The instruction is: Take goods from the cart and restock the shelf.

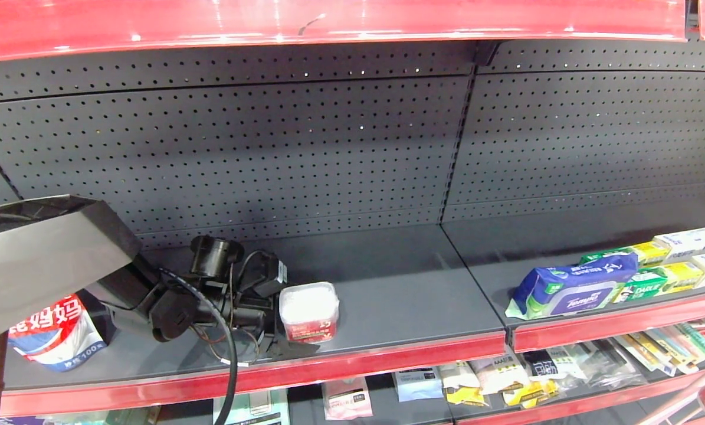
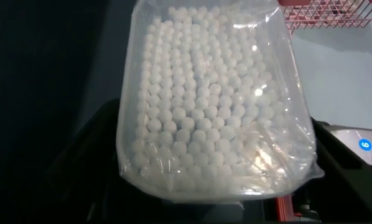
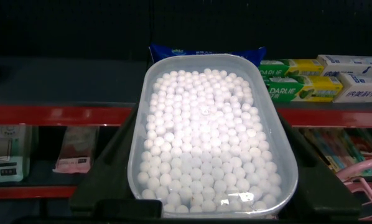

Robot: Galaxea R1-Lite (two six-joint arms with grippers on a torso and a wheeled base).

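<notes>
— Two tubs of cotton swabs, then? Where is the first tub (image 1: 308,311)?

— Upright on the grey shelf (image 1: 399,295), near its red front edge and left of the middle. The left end effector (image 1: 272,323) lies low on the shelf and is open at the tub's side. In the left wrist view, dark fingers (image 2: 351,168) flank its clear wrapping.

— And the second tub (image 3: 204,118)?

— Off the shelf, out in front of it, clamped between the two fingers of the right end effector (image 3: 208,171). Behind it on the shelf sits a blue pack of wipes (image 3: 204,53), with toothpaste boxes (image 3: 298,78) just beside the pack.

— Anything else on that shelf?

— A red-and-white bag (image 1: 57,333) at the far left, well apart from the wipes. A red wire basket (image 2: 326,14) shows beyond the first tub.
</notes>
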